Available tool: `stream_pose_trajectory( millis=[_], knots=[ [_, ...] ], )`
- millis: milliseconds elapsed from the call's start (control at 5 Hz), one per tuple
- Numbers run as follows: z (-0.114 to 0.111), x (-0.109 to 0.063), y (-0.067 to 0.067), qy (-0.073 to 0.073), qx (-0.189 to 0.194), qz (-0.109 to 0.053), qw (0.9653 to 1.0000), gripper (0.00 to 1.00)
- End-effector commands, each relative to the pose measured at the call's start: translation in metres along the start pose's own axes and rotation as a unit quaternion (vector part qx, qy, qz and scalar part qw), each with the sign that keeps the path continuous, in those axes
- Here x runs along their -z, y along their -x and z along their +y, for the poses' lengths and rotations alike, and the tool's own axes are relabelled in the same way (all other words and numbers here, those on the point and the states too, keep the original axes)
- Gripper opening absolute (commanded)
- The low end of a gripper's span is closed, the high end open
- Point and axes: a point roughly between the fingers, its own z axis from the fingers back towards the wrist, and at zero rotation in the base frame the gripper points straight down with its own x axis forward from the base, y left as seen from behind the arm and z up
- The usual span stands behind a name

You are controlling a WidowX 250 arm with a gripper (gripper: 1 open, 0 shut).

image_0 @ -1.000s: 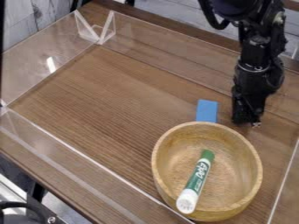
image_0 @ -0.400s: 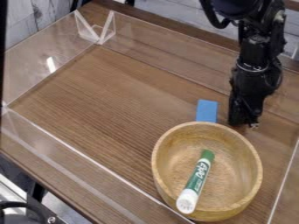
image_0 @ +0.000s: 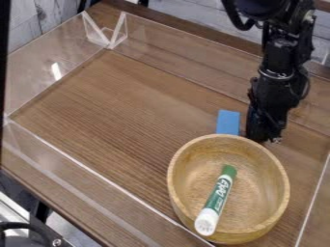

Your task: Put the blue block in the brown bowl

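The blue block (image_0: pixel 229 122) lies flat on the wooden table, just beyond the far rim of the brown bowl (image_0: pixel 182 162). My gripper (image_0: pixel 265 133) points straight down right beside the block, on its right, with the fingertips low near the table. The dark fingers stand together, shut, with nothing visible between them. The block is apart from the fingers or at most brushing them; I cannot tell which. The bowl sits at the front right, and a white and green tube (image_0: pixel 217 198) lies inside it.
Clear plastic walls (image_0: pixel 52 68) fence the tabletop on the left, back and front. A small clear folded stand (image_0: pixel 106 35) sits in the back left corner. Bare wood (image_0: pixel 116 106) stretches left of the block and bowl.
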Motion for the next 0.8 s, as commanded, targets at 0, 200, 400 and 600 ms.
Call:
stream_pose_trajectory(
  millis=[0, 200, 400, 600],
  knots=[
    [0.007, -0.033, -0.006, -0.022, -0.004, -0.031, 0.9993, 0.0],
    [0.006, -0.037, -0.005, -0.017, -0.007, -0.026, 0.9995, 0.0],
    [0.006, -0.041, -0.003, -0.013, -0.012, -0.022, 0.9996, 0.0],
    [0.006, -0.046, -0.002, -0.009, -0.019, -0.017, 0.9996, 0.0]
  ],
)
